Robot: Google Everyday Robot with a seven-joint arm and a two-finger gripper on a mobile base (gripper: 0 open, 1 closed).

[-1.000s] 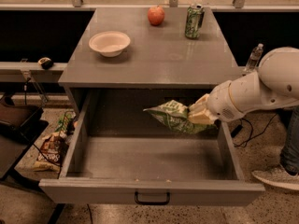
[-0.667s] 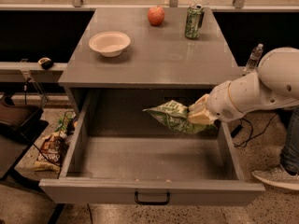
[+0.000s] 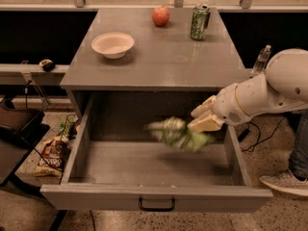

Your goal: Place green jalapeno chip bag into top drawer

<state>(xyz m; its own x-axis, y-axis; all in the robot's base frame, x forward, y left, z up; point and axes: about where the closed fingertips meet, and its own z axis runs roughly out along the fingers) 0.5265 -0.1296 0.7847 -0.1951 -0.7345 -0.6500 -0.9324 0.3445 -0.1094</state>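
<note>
The green jalapeno chip bag (image 3: pixel 177 134) is a blurred green shape inside the open top drawer (image 3: pixel 156 197), above its floor and right of middle. My gripper (image 3: pixel 204 116) hangs over the drawer's right side, just up and right of the bag. Its two beige fingers (image 3: pixel 202 108) stand apart and the bag sits below them, no longer clamped between them. The drawer is pulled fully out, with its small black handle (image 3: pixel 156 205) at the front.
On the cabinet top (image 3: pixel 192 66) stand a white bowl (image 3: pixel 113 44), a red apple (image 3: pixel 160 16) and a green soda can (image 3: pixel 198 22). A brown-and-orange snack bag (image 3: pixel 50 154) lies on the floor at the left. A person's shoe (image 3: pixel 287 183) is at the right.
The bag has dropped lower into the drawer and is blurred with motion. The gripper stays in about the same place, with its fingers now apart.
</note>
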